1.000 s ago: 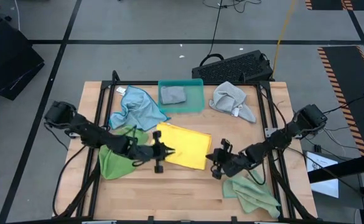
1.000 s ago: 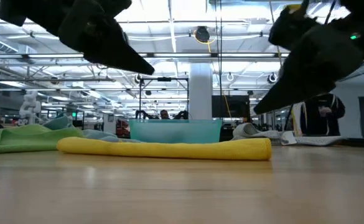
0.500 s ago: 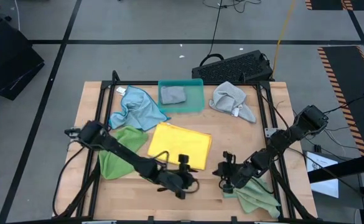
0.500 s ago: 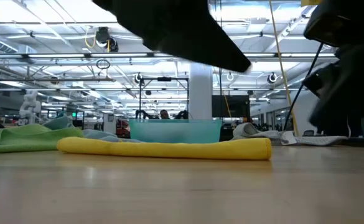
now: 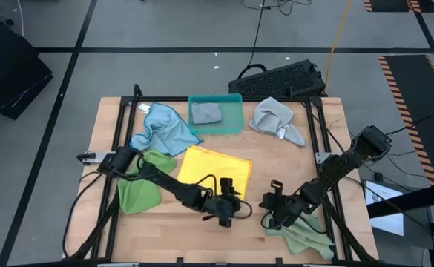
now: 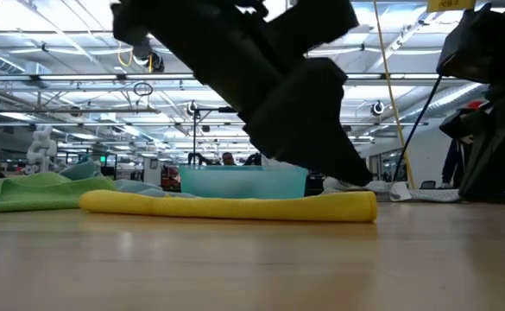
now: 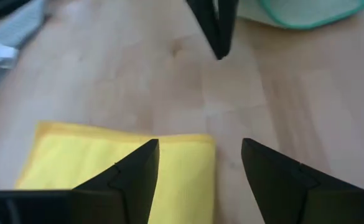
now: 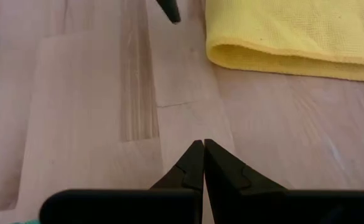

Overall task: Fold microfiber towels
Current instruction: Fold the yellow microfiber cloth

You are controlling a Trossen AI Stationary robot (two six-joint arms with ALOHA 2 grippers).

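Observation:
The folded yellow towel (image 5: pixel 215 170) lies flat in the middle of the table, its folded edge toward the near side (image 6: pixel 226 205). My left gripper (image 5: pixel 235 210) (image 7: pixel 200 152) hovers open at the towel's near right corner, one finger over the cloth, the other over bare wood. My right gripper (image 5: pixel 267 205) (image 8: pixel 201 149) is shut over bare wood just right of that corner, pointing toward it. Two green towels (image 5: pixel 139 185) (image 5: pixel 306 233), a light blue one (image 5: pixel 161 126) and a grey one (image 5: pixel 276 119) lie crumpled around. Another grey one (image 5: pixel 205 113) sits in the tray.
A teal tray (image 5: pixel 235 111) stands at the far middle. A black case (image 5: pixel 280 78) lies beyond the far right edge. Black frame rails (image 5: pixel 116 119) run along both sides. Bare wood (image 5: pixel 202 233) shows along the near edge between the green towels.
My left gripper has swept from the yellow towel's near left edge toward the table's near right and sunk, ending at the towel's near right corner. My right gripper has drifted a little toward the near edge and turned. The yellow towel lies as before.

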